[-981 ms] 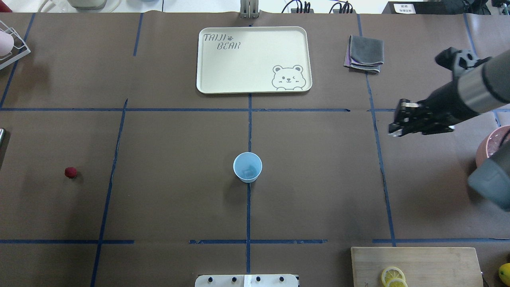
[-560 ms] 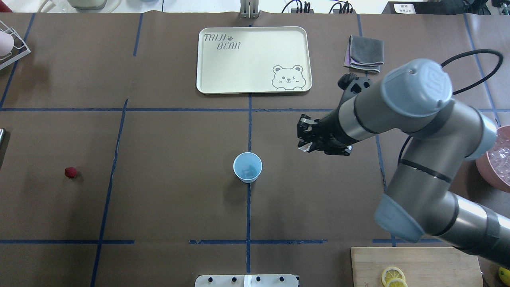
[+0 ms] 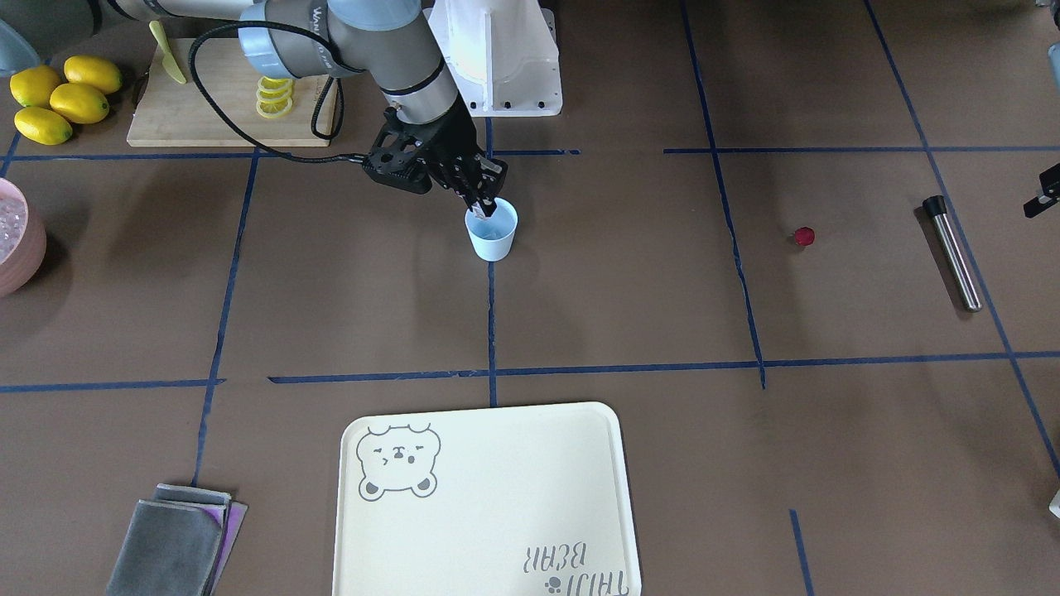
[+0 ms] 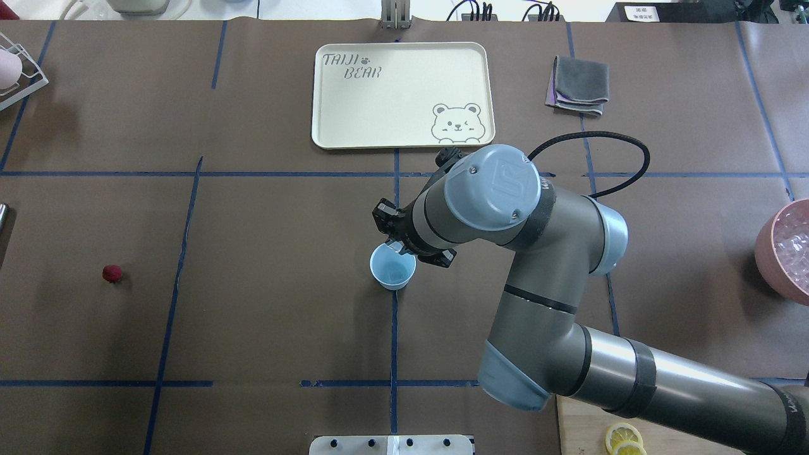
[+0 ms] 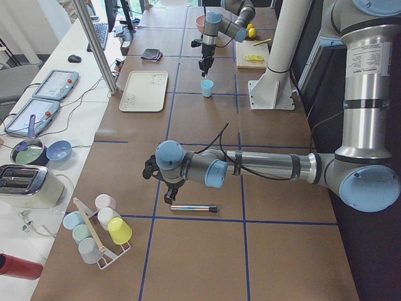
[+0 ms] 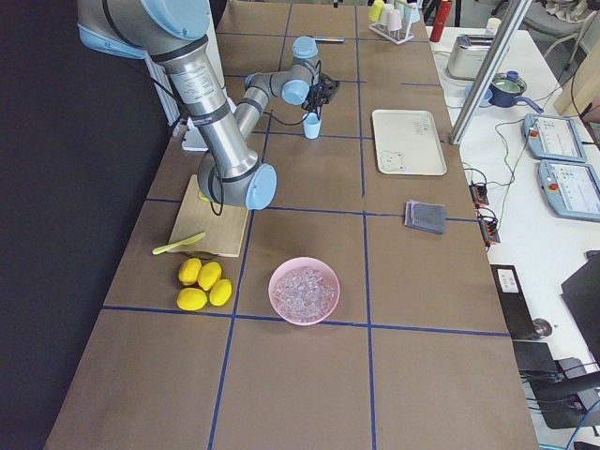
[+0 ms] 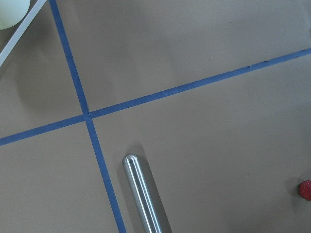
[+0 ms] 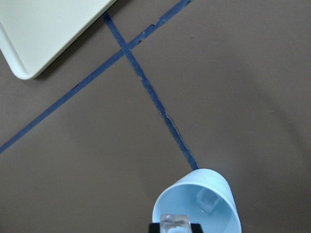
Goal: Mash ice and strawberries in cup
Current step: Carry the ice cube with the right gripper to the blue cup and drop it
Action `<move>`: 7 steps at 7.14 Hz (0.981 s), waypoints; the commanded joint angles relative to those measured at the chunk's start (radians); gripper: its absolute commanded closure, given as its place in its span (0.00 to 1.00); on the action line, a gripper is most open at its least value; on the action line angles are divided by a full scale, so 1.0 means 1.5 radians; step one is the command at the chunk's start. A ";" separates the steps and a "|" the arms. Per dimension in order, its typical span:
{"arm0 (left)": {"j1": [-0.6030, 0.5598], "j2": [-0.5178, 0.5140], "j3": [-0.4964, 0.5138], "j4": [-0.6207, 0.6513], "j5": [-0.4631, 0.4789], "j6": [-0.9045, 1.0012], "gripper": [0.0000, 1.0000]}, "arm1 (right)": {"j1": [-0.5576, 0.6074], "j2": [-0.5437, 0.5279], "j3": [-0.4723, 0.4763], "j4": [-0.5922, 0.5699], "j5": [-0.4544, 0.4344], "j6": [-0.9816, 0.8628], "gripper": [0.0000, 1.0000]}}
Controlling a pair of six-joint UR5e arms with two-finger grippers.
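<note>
The pale-blue cup (image 4: 392, 270) stands at the table's middle on a blue tape line. My right gripper (image 4: 394, 244) hangs over its far rim, shut on a clear chunk of ice (image 8: 175, 223). In the right wrist view another piece of ice (image 8: 208, 200) lies inside the cup (image 8: 199, 206). The strawberry (image 4: 112, 273) is a small dark-red berry alone on the table far to the left, also at the edge of the left wrist view (image 7: 305, 190). My left gripper (image 5: 168, 195) hovers over a steel rod (image 5: 194, 207); it is open.
A pink bowl (image 4: 766, 243) full of ice sits at the right edge. A cream bear tray (image 4: 354, 126) and a folded grey cloth (image 4: 577, 86) lie at the back. A cutting board with lemon slices (image 4: 622, 438) is at the front right. The steel rod (image 3: 952, 252) lies beyond the strawberry.
My right arm has swung left from beside the pink bowl to above the cup, carrying the ice chunk. The cup and the strawberry have not moved.
</note>
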 commanded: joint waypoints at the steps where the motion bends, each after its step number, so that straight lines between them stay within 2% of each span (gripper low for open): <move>1: 0.000 0.000 0.000 0.001 0.000 0.000 0.00 | -0.022 -0.003 -0.010 0.000 -0.009 0.001 0.97; 3: 0.000 0.000 0.000 0.001 0.001 0.000 0.00 | -0.022 -0.003 -0.014 0.000 -0.010 -0.002 0.46; 4: 0.000 0.000 -0.001 0.001 0.000 0.000 0.00 | -0.022 -0.004 -0.015 -0.001 -0.010 -0.002 0.31; 5: 0.000 0.000 -0.001 0.001 0.001 0.000 0.00 | -0.021 -0.004 -0.015 -0.001 -0.010 -0.002 0.20; 7: 0.000 0.000 -0.002 0.001 0.000 0.000 0.00 | 0.001 -0.006 -0.002 -0.023 0.000 -0.004 0.20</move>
